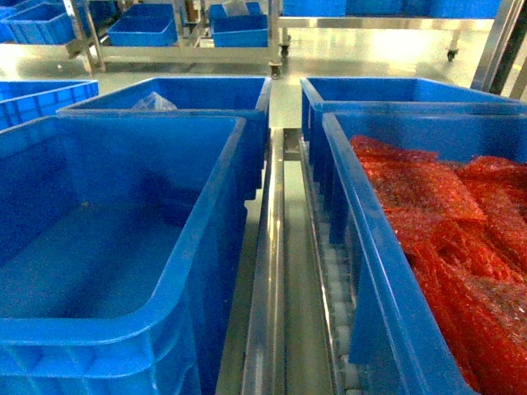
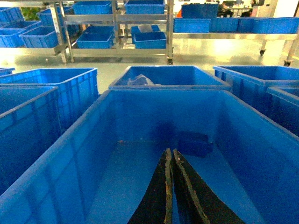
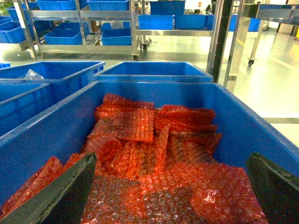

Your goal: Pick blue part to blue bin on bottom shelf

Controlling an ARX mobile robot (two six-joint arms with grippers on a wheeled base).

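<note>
1. Blue bin (image 1: 107, 271), front left on the bottom shelf (image 1: 268, 329): looks empty in the head view; the left wrist view shows 1 small dark blue block, probably the blue part (image 2: 194, 143), lying on the floor near the back wall.
2. Left gripper (image 2: 169, 186): jaws clenched together, grasping nothing, poised above that bin's floor, apart from the block.
3. Right gripper (image 3: 168, 186): jaws spread wide, released, hovering over red bubble-wrap bags (image 3: 149, 154).
4. Right-hand bin (image 1: 387, 271): heaped with those red bags.
5. Rear left bin (image 1: 198, 103): holds 1 clear plastic bag (image 1: 152, 102); rear right bin (image 1: 387, 90) contents hidden.
6. Step, as judged: part seems already delivered, or a pick is pending; next move calls for opening the left gripper.
</note>
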